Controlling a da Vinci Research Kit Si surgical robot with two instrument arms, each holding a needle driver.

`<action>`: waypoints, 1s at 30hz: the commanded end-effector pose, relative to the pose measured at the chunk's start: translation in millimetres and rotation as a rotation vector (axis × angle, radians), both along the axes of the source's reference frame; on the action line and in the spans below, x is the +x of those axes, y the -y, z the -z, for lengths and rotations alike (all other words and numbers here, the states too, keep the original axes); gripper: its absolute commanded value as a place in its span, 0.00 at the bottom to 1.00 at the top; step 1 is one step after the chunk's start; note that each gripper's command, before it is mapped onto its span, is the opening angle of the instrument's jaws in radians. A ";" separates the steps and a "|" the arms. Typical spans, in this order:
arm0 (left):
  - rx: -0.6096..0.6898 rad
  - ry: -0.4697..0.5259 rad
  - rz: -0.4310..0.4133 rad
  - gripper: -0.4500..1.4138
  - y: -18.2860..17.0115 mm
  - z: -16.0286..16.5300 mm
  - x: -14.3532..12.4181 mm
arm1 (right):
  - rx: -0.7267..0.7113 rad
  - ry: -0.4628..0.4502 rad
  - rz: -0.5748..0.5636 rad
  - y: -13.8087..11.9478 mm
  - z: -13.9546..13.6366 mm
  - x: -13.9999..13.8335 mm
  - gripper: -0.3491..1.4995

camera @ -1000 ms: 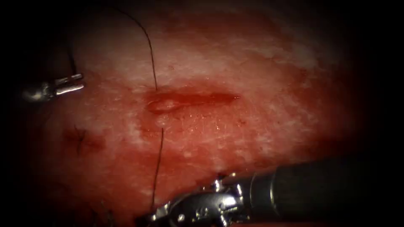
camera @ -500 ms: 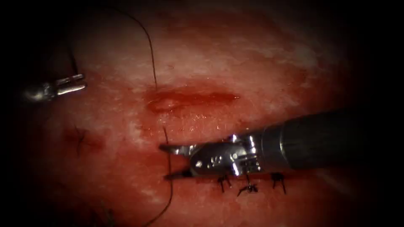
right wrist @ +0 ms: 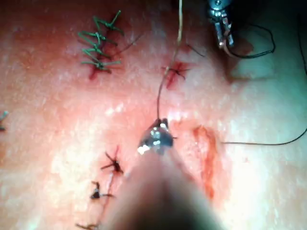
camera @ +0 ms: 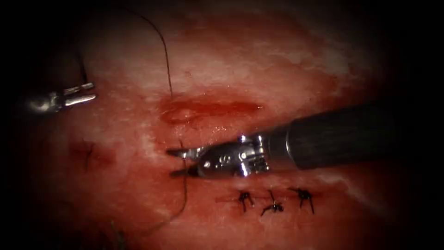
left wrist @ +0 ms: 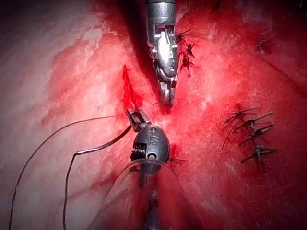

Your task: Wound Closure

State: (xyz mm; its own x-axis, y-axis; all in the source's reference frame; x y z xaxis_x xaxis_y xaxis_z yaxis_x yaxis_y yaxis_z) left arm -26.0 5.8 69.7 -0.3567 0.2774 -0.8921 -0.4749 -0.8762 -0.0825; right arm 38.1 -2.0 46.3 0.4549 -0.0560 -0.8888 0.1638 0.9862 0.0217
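L tool (camera: pixel 92 91) sits far left, well apart from the cut (camera: pixel 212 107). In the L wrist view its jaws are clenched on the needle (left wrist: pixel 103 144), gripped near one end w/ the rest of the curve swinging free. Needle is out of the tissue (camera: pixel 277 69), lying left of the cut.

Thread (camera: pixel 167 69) comes down from the top, goes into the tissue at the cut's left end, exits just below it, then trails on down toward the bottom edge. Its long axis below the cut is approx vertical in the endoscope view.

Key relation: R tool (camera: pixel 171 163) comes in from the right, shaft approx horizontal, jaws parted, holding nothing. The lower thread run passes right btwn the two jaw tips, crossing them roughly square. So R arm is by far the nearer to that strand; L is well off.

Surface: wet, glistening, red fluid pooled in the cut, so prob soft and slippery. Room: open tissue round the jaws. Tied stitches (camera: pixel 273 203) lie near, just below the R tool, not touching it.
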 end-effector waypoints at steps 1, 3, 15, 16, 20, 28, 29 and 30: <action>0.002 0.000 -0.001 0.00 0.8 -0.5 -0.4 | 0.005 -0.002 0.002 0.4 0.1 0.3 0.00; 0.002 0.000 -0.001 0.00 0.8 -0.5 -0.4 | 0.008 -0.001 0.006 0.5 0.6 0.2 0.00; 0.004 0.001 -0.002 0.00 0.8 -0.3 -0.2 | 0.057 -0.036 0.187 7.9 7.6 0.3 0.00; 0.004 0.001 -0.002 0.00 0.8 -0.3 -0.2 | 0.056 -0.045 0.202 8.3 8.0 0.4 0.00; 0.004 0.001 -0.003 0.00 0.8 -0.3 -0.1 | 0.087 -0.072 0.261 9.6 9.5 0.8 0.00; 0.004 0.001 -0.003 0.00 0.9 -0.3 -0.1 | 0.060 -0.100 0.118 6.5 9.7 0.5 0.73; 0.004 0.001 -0.003 0.00 0.9 -0.3 0.0 | 0.040 -0.094 0.088 5.9 9.5 0.2 0.79; 0.003 0.002 -0.003 0.00 0.9 -0.3 0.0 | 0.015 -0.084 0.061 5.1 9.3 -0.1 0.84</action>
